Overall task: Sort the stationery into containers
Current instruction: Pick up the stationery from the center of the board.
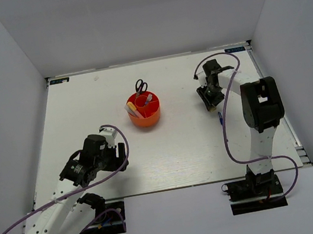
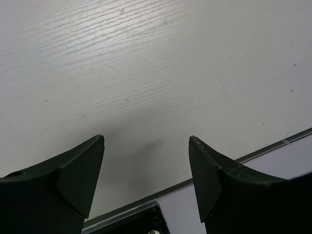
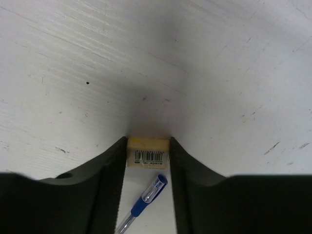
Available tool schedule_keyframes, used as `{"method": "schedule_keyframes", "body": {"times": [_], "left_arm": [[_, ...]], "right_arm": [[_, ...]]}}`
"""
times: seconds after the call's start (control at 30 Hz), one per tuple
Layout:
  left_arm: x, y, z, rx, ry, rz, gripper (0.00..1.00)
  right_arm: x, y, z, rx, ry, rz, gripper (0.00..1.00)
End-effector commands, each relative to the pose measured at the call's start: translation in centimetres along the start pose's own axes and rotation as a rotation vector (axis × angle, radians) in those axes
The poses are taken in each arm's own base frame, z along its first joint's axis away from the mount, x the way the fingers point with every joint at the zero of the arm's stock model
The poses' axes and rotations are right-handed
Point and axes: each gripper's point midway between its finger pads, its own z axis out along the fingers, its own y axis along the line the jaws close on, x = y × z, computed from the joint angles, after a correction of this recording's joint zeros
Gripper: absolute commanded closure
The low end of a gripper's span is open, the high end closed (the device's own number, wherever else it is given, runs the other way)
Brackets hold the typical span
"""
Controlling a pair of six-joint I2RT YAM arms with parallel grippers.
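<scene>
Right end effector (image 3: 147, 144) is pinched on tan eraser (image 3: 147, 155) | left end effector (image 2: 146, 151) is spread, empty | scissors (image 1: 141, 87) are stowed in orange organiser (image 1: 145, 120) | blue pen (image 3: 141, 204) is not yet sorted

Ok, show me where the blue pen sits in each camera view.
Top external: the blue pen lies on the table, right of centre, just nearer the bases than the right tool.
Left wrist: not in it; only table surface and the open left tool.
Right wrist: bottom centre, below the tan barcoded block that the tool clamps.
Shared landmark: the right tool, next to the pen in both views.
</scene>
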Motion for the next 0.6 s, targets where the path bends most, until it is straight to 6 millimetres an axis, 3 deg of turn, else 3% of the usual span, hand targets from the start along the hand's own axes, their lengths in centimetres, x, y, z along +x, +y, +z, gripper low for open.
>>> {"method": "schedule_keyframes", "body": {"times": [0.0,0.1,0.17,0.2,0.23,0.27,0.3,0.33,0.47,0.5,0.53,0.57], "left_arm": [[-0.1,-0.1,-0.1,0.008,-0.002,0.002,0.20],[0.0,-0.1,0.0,0.005,0.000,0.000,0.20],[-0.1,0.0,0.0,0.005,-0.001,-0.001,0.20],[0.0,0.0,0.0,0.004,0.002,0.000,0.20],[0.0,0.0,0.0,0.002,0.001,-0.001,0.20],[0.0,0.1,0.1,-0.002,0.003,0.001,0.20],[0.1,0.1,0.1,-0.001,0.005,0.001,0.20],[0.1,0.1,0.1,0.000,0.005,0.001,0.20],[0.0,0.2,0.2,-0.007,0.010,0.003,0.20],[0.1,0.2,0.1,-0.009,0.013,0.003,0.20],[0.1,0.3,0.2,-0.013,0.013,0.002,0.20],[0.1,0.3,0.2,-0.013,0.013,0.004,0.20]], "right_arm": [[0.2,-0.1,-0.3,0.005,0.004,-0.001,0.60],[-0.7,0.6,-0.9,-0.038,-0.017,-0.009,0.80],[-1.1,2.0,-1.8,-0.102,-0.027,-0.033,0.92],[-2.8,2.6,-2.9,-0.118,-0.071,-0.053,0.96],[-2.8,3.2,-3.5,-0.142,-0.065,-0.062,0.98],[-3.3,3.7,-4.1,-0.160,-0.075,-0.070,1.00],[-5.8,4.9,-5.7,-0.209,-0.144,-0.090,1.00],[-5.8,5.9,-6.3,-0.237,-0.128,-0.098,1.00],[-11.0,10.5,-10.6,-0.362,-0.242,-0.129,1.00],[-11.6,11.4,-10.9,-0.395,-0.251,-0.133,1.00],[-13.7,13.1,-12.9,-0.420,-0.315,-0.161,1.00],[-14.5,13.7,-12.9,-0.434,-0.337,-0.140,0.98]]}}
